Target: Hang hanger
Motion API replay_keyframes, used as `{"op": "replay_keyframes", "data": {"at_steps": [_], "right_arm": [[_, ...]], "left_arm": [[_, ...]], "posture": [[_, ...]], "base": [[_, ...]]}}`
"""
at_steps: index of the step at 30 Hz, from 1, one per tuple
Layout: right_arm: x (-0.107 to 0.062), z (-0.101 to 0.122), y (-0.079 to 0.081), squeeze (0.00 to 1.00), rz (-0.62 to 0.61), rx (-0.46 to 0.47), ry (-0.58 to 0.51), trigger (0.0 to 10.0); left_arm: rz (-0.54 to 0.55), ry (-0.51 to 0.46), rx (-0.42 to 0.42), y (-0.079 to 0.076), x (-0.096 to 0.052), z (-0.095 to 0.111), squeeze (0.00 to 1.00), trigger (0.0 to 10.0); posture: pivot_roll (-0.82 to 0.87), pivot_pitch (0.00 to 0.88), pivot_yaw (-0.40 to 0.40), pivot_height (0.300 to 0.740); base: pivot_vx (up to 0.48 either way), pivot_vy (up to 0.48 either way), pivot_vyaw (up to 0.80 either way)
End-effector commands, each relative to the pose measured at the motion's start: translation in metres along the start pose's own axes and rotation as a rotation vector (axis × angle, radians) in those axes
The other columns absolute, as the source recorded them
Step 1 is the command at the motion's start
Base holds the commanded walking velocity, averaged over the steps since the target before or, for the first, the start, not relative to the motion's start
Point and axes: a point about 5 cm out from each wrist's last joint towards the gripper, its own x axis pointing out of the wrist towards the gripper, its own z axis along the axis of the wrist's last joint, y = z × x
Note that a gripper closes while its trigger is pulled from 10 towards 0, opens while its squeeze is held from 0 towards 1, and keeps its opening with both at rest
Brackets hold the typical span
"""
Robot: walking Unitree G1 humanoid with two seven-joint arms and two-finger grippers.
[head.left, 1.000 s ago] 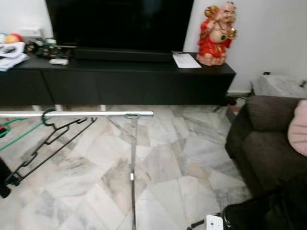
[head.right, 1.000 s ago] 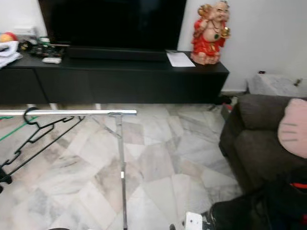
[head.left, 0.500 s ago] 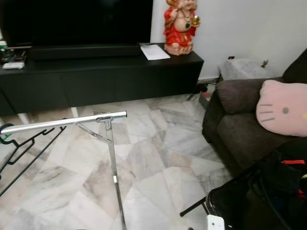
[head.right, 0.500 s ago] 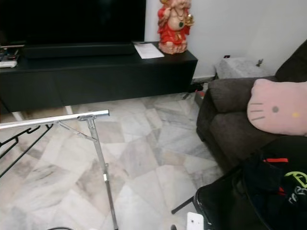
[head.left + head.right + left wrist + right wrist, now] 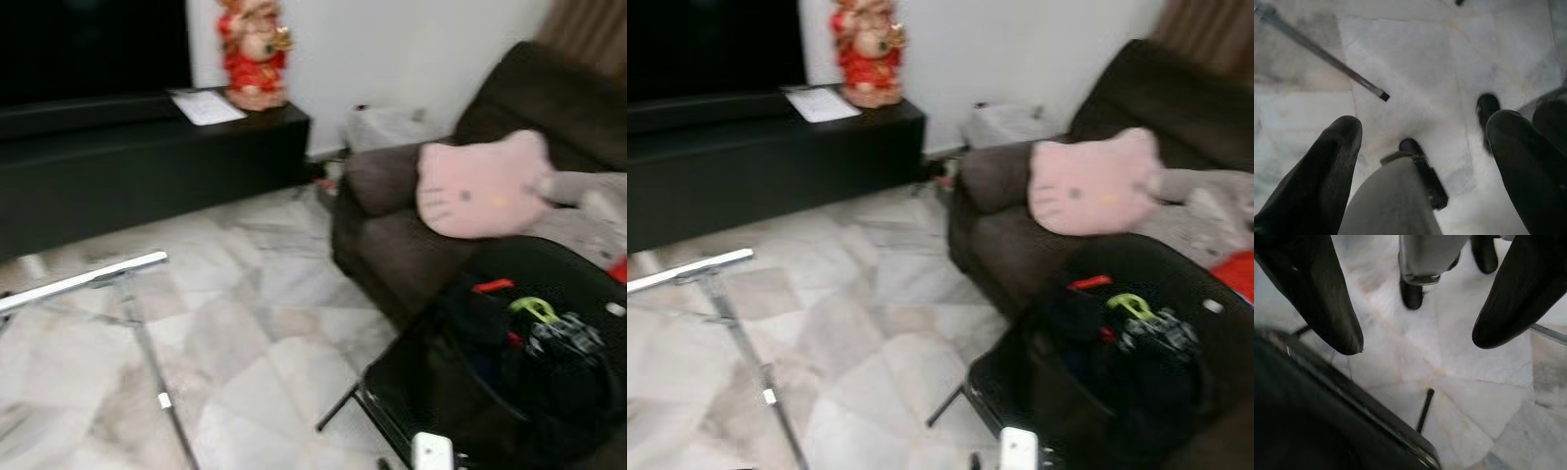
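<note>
The silver rail (image 5: 83, 279) of a clothes rack ends at the left of the blurred head views, on a thin upright post (image 5: 147, 362). My left gripper (image 5: 1424, 125) hangs open over the marble floor, nothing between its black fingers (image 5: 1327, 181); a thin rack bar (image 5: 1327, 54) lies on the floor beyond it. My right gripper (image 5: 1418, 342) also hangs open and empty, above the floor beside the edge of a black seat (image 5: 1327, 426).
A long black TV cabinet (image 5: 147, 157) with a red figurine (image 5: 253, 49) and a paper (image 5: 206, 108) stands at the back. At right is a brown sofa (image 5: 392, 235) with a pink cat-face cushion (image 5: 480, 186). A black seat (image 5: 509, 382) holding dark things stands close at right.
The whole picture has swung to the left: the camera turned. The black hanger on the rail slid out at the left edge; the sofa, cushion and black seat came in.
</note>
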Motion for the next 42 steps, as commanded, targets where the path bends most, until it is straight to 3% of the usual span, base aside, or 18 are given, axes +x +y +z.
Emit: {"op": "replay_keyframes", "data": {"at_steps": [1,28,42], "right_arm": [[-0.0016,-0.0050,-0.0095,0.00,-0.028,-0.002,0.016,10.0],[-0.0017,-0.0042,-0.0088,0.00,-0.028,0.012,0.003,10.0],[-0.0018,-0.0023,-0.0081,0.00,-0.019,0.014,-0.022,10.0]], "left_arm": [[-0.086,0.156,-0.049,-0.0369,-0.0165,-0.0342,0.00,10.0],[-0.090,0.155,-0.062,-0.0368,-0.0165,-0.0342,0.00,10.0],[-0.088,0.159,-0.069,-0.0366,-0.0165,-0.0345,0.00,10.0]], "posture": [[-0.01,0.096,-0.059,0.740],[-0.01,0.097,-0.057,0.740],[-0.02,0.099,-0.057,0.740]], "base": [[0.000,0.000,-0.78],[0.000,0.000,-0.77],[0.000,0.000,0.00]]}}
